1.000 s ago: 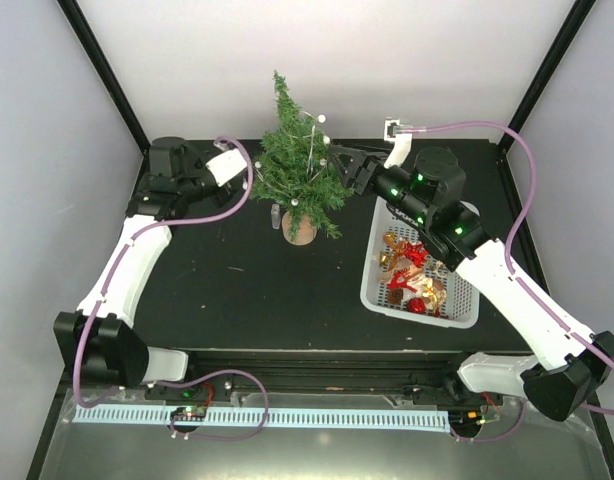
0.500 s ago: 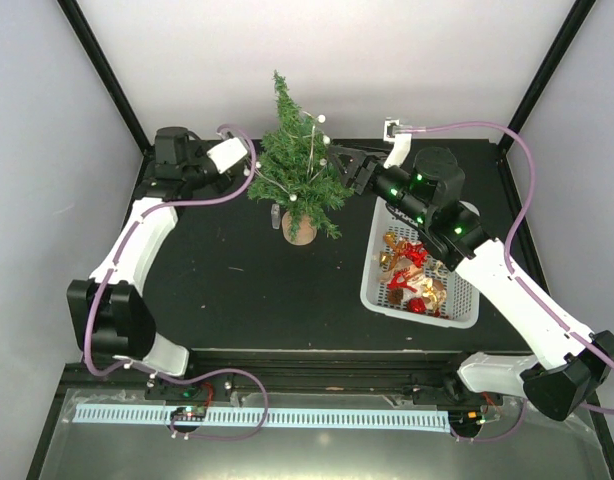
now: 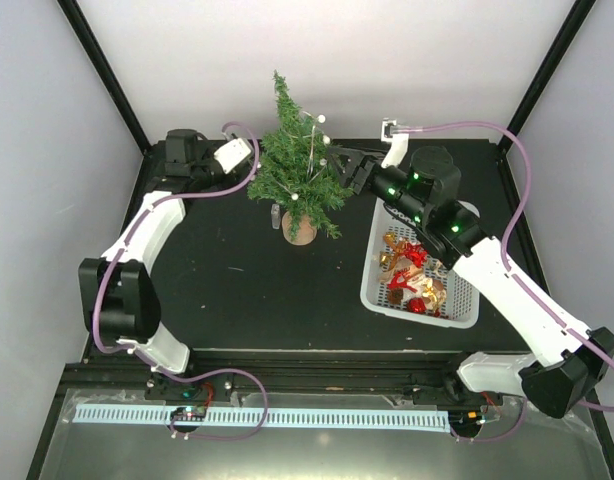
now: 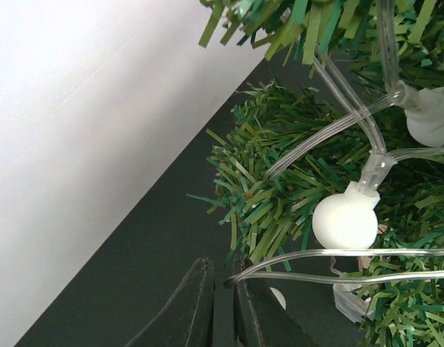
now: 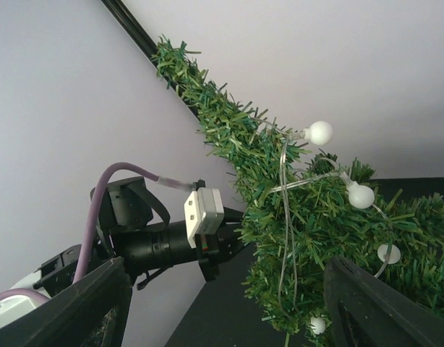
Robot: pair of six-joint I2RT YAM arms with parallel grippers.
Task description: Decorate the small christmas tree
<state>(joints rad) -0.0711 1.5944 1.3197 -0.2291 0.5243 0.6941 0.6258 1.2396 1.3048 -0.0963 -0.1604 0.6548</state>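
one small christmas tree (image 3: 299, 170), one white basket (image 3: 368, 285), one light string (image 4: 330, 134), two arms (image 3: 137, 235) (image 3: 517, 290).

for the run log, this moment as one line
left claw: pinching light string at tree | right claw: open beside tree | basket: ornaments inside

You have nothing to read here: no text, label, brand, number or sign is legible in any view, neither on the small christmas tree (image 3: 297, 175) nor on the white basket (image 3: 368, 275).
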